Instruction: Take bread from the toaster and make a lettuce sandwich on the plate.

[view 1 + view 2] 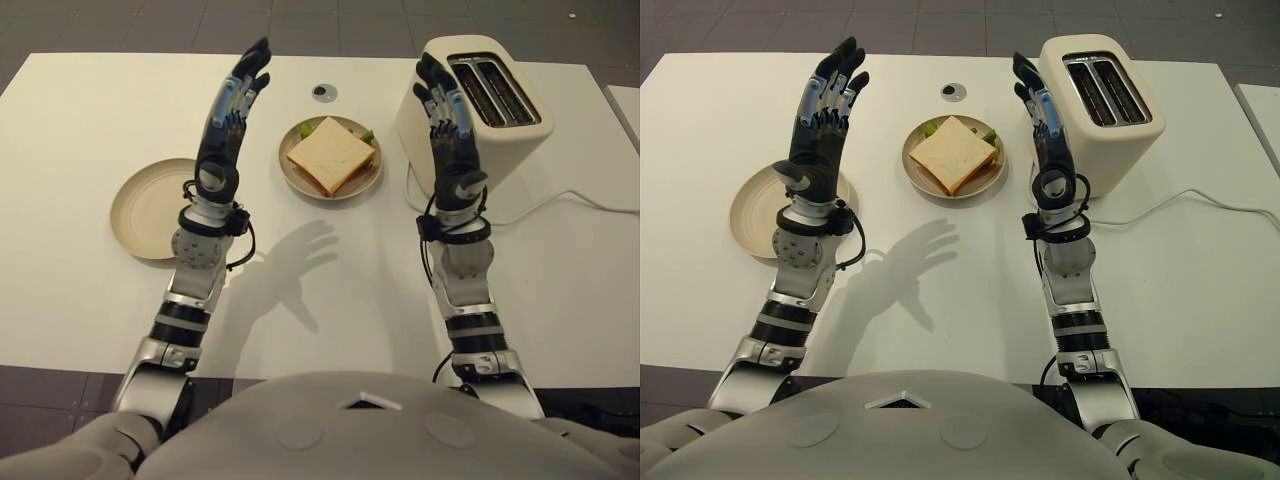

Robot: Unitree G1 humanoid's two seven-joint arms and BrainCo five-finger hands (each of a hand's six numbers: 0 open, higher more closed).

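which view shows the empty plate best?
Left eye view: empty plate mostly clear, left hand overlapping only its right edge. Right eye view: hand and wrist hide much of its right half.

The table [90, 110] is showing a smooth, matt white top. The toaster [1120, 150] is gleaming softly, its cream casing looking like satin plastic and its slotted top like darker metal. The sandwich plate [910, 170] and the empty plate [750, 215] are looking matt beige. The bread [952, 152] is showing a soft, porous face. The left hand [820, 125] and right hand [1045, 130] are glinting — glossy black plastic over bare metal.
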